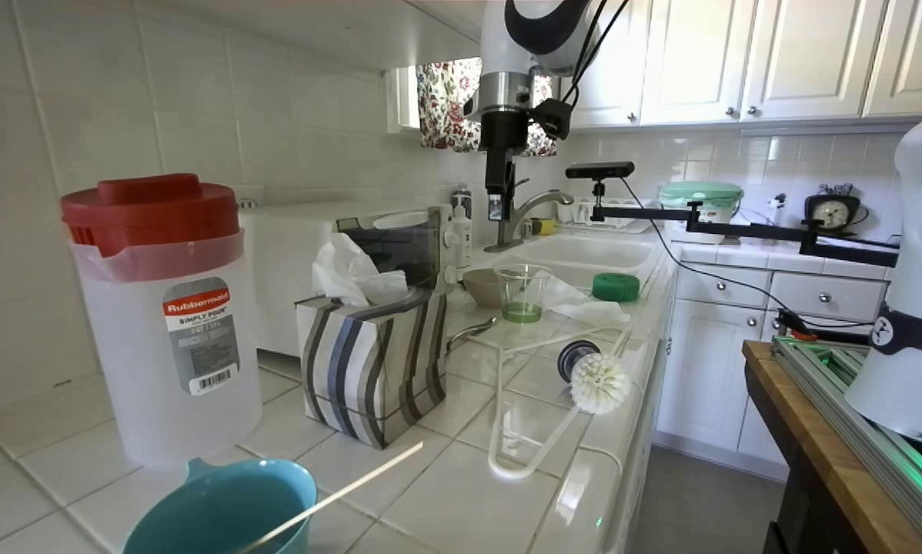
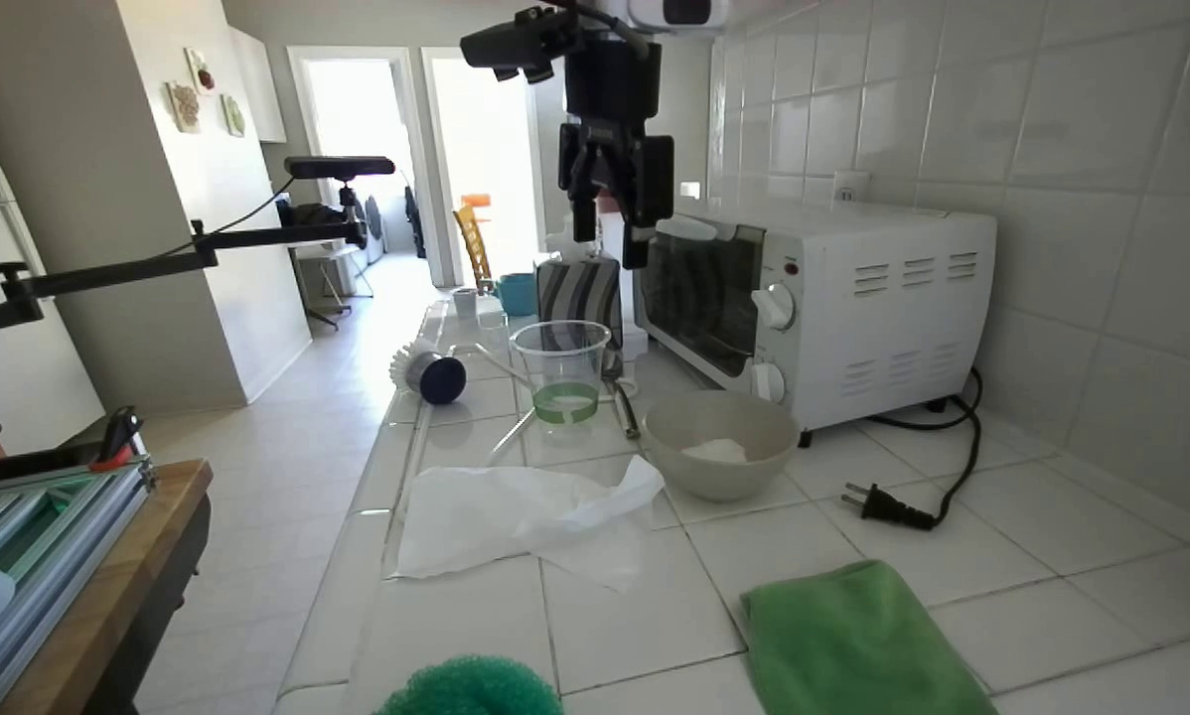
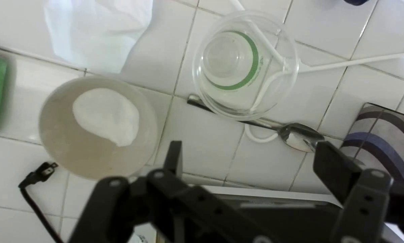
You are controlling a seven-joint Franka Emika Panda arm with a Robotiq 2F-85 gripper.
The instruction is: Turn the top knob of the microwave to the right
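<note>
Microwave (image 2: 833, 310) near me! Its top knob (image 2: 774, 306) looks slick, probably stiff; I'd pinch its sides. My fingers (image 3: 335, 169) hang wide, empty.

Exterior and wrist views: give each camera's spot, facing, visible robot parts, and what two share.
An exterior view: near the pitcher, facing along the counter toward the sink; arm, gripper, base show.
An exterior view: near the green cloth, facing past the microwave; arm, gripper, likely base edge show.
Wrist view: on the arm, facing down at the bowl; spread fingers show.
Both exterior views share the microwave, tissue box and cup, from opposite ends.
</note>
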